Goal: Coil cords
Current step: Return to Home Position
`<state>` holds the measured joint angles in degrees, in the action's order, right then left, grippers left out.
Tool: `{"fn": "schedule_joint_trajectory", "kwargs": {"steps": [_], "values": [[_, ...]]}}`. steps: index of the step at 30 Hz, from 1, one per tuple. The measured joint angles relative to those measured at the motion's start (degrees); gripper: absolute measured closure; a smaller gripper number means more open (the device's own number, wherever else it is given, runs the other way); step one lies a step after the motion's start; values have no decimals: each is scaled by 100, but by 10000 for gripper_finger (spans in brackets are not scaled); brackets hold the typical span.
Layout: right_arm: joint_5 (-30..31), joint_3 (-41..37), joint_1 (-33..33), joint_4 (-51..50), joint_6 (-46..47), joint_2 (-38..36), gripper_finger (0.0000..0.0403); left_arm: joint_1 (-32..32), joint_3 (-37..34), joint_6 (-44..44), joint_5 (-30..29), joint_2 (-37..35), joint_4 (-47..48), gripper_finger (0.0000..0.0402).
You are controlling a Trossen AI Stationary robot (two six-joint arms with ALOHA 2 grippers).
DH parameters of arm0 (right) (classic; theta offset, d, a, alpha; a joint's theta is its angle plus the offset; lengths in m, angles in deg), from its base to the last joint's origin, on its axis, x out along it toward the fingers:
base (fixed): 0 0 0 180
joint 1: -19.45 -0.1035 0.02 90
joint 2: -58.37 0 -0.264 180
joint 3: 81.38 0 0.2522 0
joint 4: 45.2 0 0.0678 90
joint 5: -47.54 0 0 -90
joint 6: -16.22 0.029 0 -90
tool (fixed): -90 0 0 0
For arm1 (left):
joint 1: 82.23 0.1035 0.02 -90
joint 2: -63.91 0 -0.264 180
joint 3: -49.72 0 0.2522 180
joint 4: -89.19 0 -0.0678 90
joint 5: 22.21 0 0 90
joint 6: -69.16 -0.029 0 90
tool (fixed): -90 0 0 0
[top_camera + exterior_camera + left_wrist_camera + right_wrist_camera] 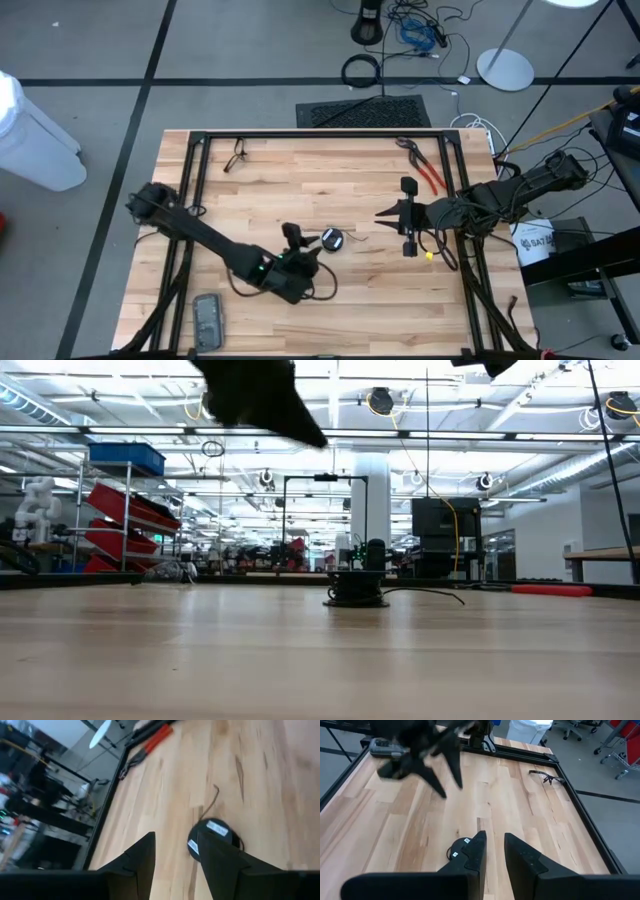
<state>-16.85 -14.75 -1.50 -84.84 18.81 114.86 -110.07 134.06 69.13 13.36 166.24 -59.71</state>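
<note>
Tools first: the left tool [176, 834] has its fingers spread well apart with nothing between them. The right tool [495, 835] shows only a narrow slot of bare wood between its fingers and grips nothing either. Neither one touches anything.

From above, the left tool sits just beside the spool [330, 240] near the middle of the desk [300, 180]. The right tool points at it from the other side, a bit farther off. The low view adds what the overhead can't: both tools are up off the wood, since only the spool stands on the surface there, with dark arm parts cut off at the top edge.

The cord [432, 593] is wound on that little black spool, with a short loose tail lying on the desk beside it. That tail is easy to see from desk height and from the left wrist, but it's barely a hair from above. Both wrist views hide part of the spool behind a finger, and the cord's end piece is too small for me to make out.

Farther out, the red-handled pliers [425, 170] lie by the frame rail on the right arm's side. The glasses [236, 155] are along the same edge on the left arm's side. A grey handset-looking thing [207, 320] sits at the opposite edge.
</note>
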Motion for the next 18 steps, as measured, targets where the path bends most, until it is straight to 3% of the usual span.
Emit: {"fn": "schedule_joint_trajectory", "kwargs": {"steps": [6,9,13,18], "values": [[-47,2,1,13,-4,0,366,-52,0,290,183,-975,148,272],[-65,2,0,61,-7,-1,394,-85,0,249,260,-1357,305,321],[-377,2,2,79,37,-95,400,-72,0,360,325,-1866,667,391],[-498,1,-142,-68,112,-510,402,-103,0,810,319,-2437,1223,392]]}}
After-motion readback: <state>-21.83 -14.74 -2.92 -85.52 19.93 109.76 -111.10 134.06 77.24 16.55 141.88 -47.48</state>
